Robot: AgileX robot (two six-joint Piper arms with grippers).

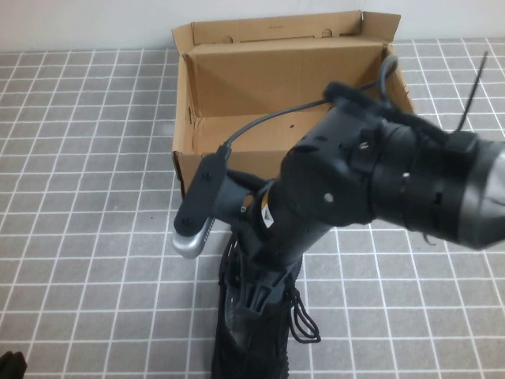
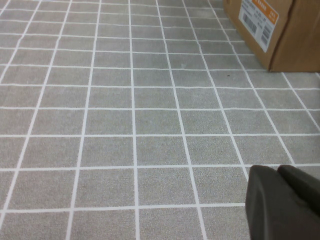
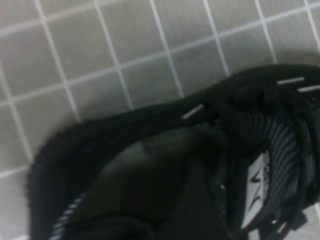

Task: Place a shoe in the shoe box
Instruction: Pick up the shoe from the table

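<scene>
The shoe (image 1: 251, 347), a black knit sneaker with loose laces, lies on the tiled floor near the bottom edge of the high view, in front of the shoe box (image 1: 268, 31). The box is brown cardboard, open, with upright flaps. My right gripper (image 1: 256, 304) reaches down onto the shoe's top and is dark against it. In the right wrist view the shoe (image 3: 250, 130) fills most of the picture, showing its opening, white dash marks and tongue label. My left gripper (image 2: 278, 172) is shut and holds nothing, low over bare tiles, with the box's labelled corner (image 2: 270, 25) far off.
Grey tiles with white grid lines (image 1: 87, 197) cover the floor around the box. The right arm's bulky body (image 1: 379, 174) and its cable hang over the box's front right. A dark bit of the left arm (image 1: 9, 365) shows at the bottom left corner.
</scene>
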